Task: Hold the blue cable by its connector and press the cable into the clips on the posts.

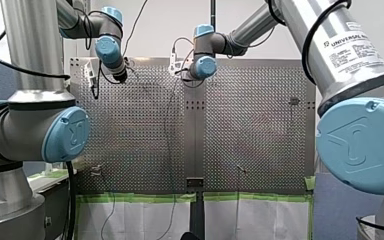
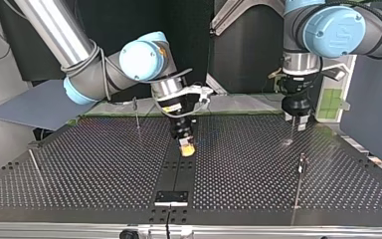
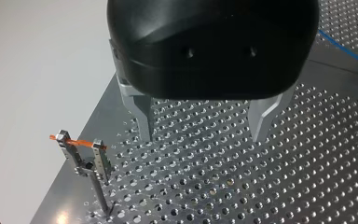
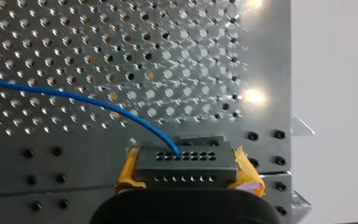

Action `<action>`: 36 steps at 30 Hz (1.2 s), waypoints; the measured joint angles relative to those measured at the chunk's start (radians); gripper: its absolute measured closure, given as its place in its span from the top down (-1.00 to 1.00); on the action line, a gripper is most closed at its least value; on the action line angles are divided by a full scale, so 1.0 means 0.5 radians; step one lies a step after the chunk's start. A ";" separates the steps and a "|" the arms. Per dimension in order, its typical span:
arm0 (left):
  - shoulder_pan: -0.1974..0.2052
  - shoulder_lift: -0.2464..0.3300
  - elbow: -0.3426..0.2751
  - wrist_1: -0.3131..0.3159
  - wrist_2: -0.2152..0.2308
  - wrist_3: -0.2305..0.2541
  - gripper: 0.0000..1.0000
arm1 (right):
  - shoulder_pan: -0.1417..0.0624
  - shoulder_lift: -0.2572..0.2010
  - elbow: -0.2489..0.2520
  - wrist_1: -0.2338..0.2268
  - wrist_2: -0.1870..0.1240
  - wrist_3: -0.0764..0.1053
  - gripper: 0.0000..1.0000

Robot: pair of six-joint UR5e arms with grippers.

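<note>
The connector (image 4: 186,164) of the blue cable (image 4: 74,97) is clamped by the yellow-padded right gripper (image 2: 187,148) low over the table (image 3: 307,177); the left gripper (image 3: 204,131) is held open near a clip post (image 3: 87,159).

green tape (image 1: 135,198) runs along the perforated table's (image 1: 130,130) edge, white sheets (image 1: 140,220) hanging just below it.

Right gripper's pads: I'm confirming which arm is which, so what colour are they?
Yellow pads, clearest in the right wrist view, clamping the connector.
</note>
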 joint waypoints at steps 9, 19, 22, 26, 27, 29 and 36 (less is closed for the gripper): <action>0.006 0.001 0.000 -0.035 0.123 -0.148 1.00 | 0.004 -0.063 0.000 0.014 0.091 -0.024 -1.00; 0.024 -0.019 0.014 0.038 0.310 -0.335 1.00 | 0.008 -0.064 0.000 0.014 0.081 -0.027 -1.00; 0.024 -0.031 0.014 0.082 0.360 -0.385 1.00 | 0.008 -0.063 0.000 0.012 0.074 -0.027 -1.00; 0.024 -0.042 0.016 0.144 0.431 -0.457 1.00 | 0.008 -0.061 0.000 0.009 0.070 -0.026 -1.00; 0.024 -0.048 0.017 0.155 0.449 -0.474 1.00 | 0.007 -0.060 0.000 0.008 0.068 -0.025 -1.00; 0.021 -0.065 0.020 0.180 0.489 -0.514 1.00 | 0.006 -0.060 0.000 0.007 0.061 -0.023 -1.00; -0.013 -0.168 0.033 0.163 0.614 -0.639 1.00 | 0.003 -0.060 0.000 0.006 0.046 -0.016 -1.00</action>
